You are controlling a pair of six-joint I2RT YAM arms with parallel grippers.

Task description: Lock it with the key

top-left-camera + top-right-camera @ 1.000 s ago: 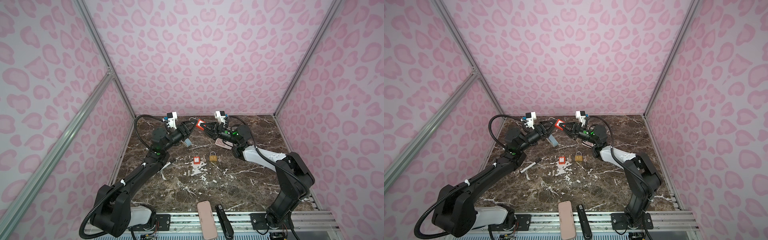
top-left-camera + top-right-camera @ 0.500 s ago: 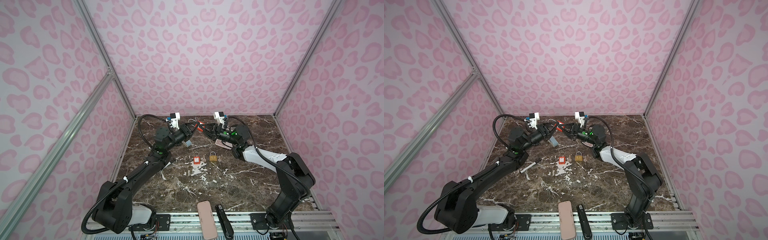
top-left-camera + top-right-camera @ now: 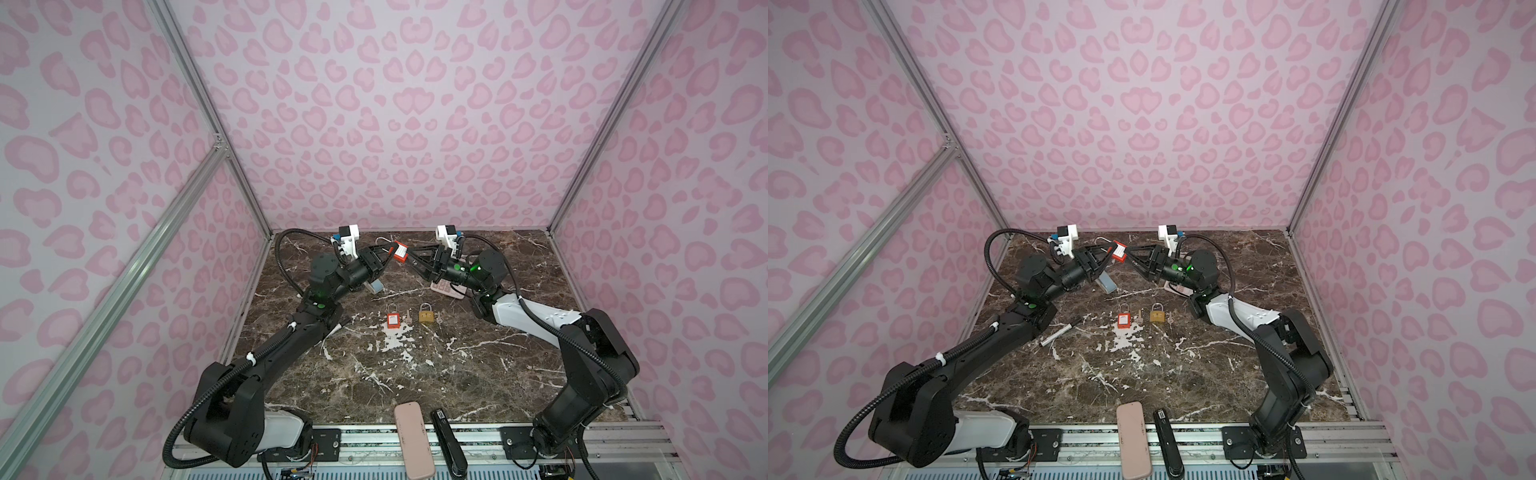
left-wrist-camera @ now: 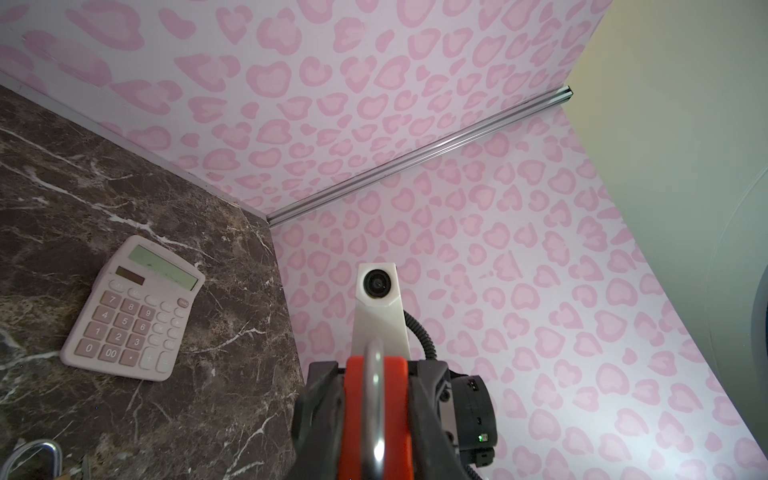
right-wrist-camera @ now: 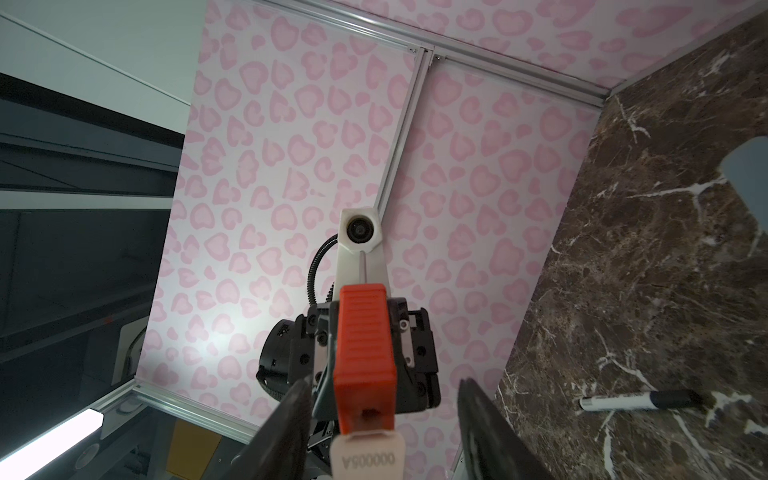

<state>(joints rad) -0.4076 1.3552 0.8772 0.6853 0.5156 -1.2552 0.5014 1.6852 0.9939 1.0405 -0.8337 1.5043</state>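
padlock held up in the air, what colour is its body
Orange-red padlock, clearest in the right wrist view.

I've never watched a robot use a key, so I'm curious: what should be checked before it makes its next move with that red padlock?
1. Red padlock clamped in left end effector: ok.
2. Key inserted in it: ok.
3. Right end effector gripping the Key: not ok, jaws stand apart beside it.
4. Shackle pushed shut: cannot tell, seen edge-on.
5. Red padlock lifted off the table: ok.
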